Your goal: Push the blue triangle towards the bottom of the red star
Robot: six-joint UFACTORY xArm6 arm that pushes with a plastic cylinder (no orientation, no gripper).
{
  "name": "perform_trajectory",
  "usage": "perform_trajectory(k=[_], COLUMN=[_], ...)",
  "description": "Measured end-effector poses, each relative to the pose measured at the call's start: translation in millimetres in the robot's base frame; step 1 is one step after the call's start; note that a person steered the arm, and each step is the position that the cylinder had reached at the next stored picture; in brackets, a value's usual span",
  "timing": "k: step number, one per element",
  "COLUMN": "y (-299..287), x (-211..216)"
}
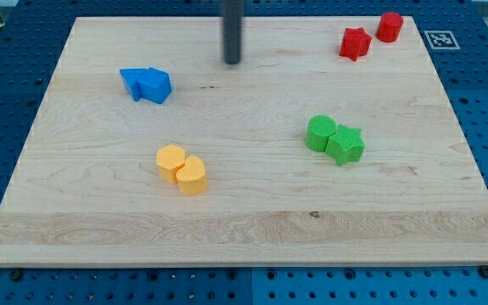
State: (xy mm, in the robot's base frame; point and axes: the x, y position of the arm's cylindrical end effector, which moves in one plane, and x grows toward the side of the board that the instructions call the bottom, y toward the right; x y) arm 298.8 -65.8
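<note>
Blue triangle [156, 85]: lies at the board's upper left, touching a second blue block [132, 82] on the side toward the view's right; which of the two is the triangle I judge only from the shape, and it is not fully clear.
Red star [355, 43]: sits near the board's top right corner, just beside a red round block [389, 27]; it is well apart from the blue pair.
Tip [231, 62]: my tip is the lower end of a straight dark rod with nothing to open or close; it touches no block. It stands to the view's right of the triangle and a little higher, between the blue pair and the red pair.
Step in hand: I judge the push is not yet begun; the triangle is far from its goal.
Next move: the tip should go around to the view's left of the triangle, then push it rightward to a place below the star. The other blue block stands in that way and may be carried along.
Arm pose: the rod comes down upright from the view's top; the arm above is out of view.
Others: green pair [335, 139] and yellow pair [182, 168] lie lower, away from the likely path.
</note>
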Motion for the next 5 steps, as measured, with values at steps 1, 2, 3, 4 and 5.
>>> perform_trajectory(k=[1,2,3,4,5], y=[-88.4,-160.2,-203.4,-184.0,-136.2], x=[0.3,4.0,23.3,52.9,52.9])
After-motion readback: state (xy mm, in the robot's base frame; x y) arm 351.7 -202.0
